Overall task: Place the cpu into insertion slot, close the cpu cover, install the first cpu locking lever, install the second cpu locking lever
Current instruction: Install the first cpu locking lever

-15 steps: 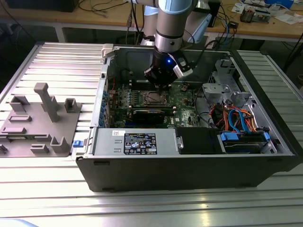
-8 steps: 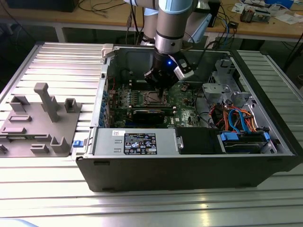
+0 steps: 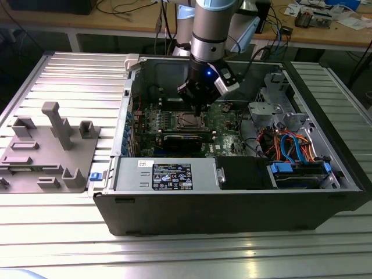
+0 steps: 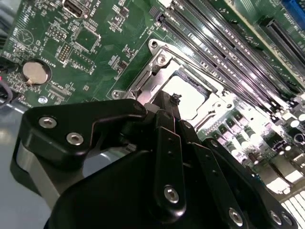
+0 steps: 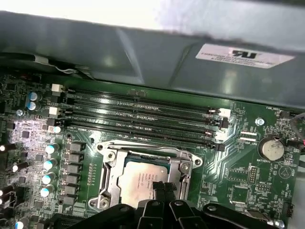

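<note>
- Right up against the lens in the second wrist view sat the black gripper [image 4: 174, 102], its linkages and screws blocking off the near part of the board.
- Its fingertips were drawn together to a narrow point just over the cpu [image 4: 188, 98]; nothing was held between them.
- The cpu lay flat in the insertion slot [image 5: 143, 183], silvery top up, with the cpu cover [image 5: 178, 171] lying down around it as a metal frame.
- In the first wrist view the fingertips [image 5: 159, 187] overlapped the chip's near edge, so that edge was hidden.
- Whether the tips actually touched the chip or the cover could not be told.
- The locking levers were hard to make out among the bright metal around the socket.
- Beside the socket ran the long black memory slots [image 5: 143, 119], and a round coin battery [image 5: 270, 149] sat further off on the green motherboard [image 5: 238, 181].
- In the exterior view the arm [image 3: 212, 29] reached down into the open computer case [image 3: 232, 209], which held the board, a power supply [image 3: 168, 174] at the front and a tangle of orange and blue cables [image 3: 290, 142] toward the exterior view's right.
- A grey fixture tray [image 3: 49, 148] stood right beside the case on the ribbed table [image 3: 58, 244], at the exterior view's left.
</note>
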`<state>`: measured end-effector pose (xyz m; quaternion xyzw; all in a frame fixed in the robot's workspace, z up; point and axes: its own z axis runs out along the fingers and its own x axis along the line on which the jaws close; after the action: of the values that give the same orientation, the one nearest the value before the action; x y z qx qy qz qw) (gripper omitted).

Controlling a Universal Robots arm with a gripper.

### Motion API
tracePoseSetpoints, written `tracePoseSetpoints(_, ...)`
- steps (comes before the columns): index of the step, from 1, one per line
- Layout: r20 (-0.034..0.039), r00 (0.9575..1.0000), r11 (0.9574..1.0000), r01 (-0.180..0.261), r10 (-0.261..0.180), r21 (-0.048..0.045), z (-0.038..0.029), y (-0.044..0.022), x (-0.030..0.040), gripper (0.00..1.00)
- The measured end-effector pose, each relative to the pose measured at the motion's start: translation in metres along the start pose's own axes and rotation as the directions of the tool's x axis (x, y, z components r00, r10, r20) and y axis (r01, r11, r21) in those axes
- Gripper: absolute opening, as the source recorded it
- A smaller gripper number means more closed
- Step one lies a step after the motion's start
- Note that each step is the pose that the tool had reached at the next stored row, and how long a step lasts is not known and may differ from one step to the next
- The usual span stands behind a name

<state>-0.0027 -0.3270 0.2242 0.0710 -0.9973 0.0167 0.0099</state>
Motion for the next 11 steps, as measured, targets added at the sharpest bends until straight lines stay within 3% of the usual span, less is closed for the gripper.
tracePoseSetpoints(11, -0.0001, 1.0, 1.0, 0.0, 0.0, 0.0001, -0.0214, -0.0007, 0.0005, 0.11)
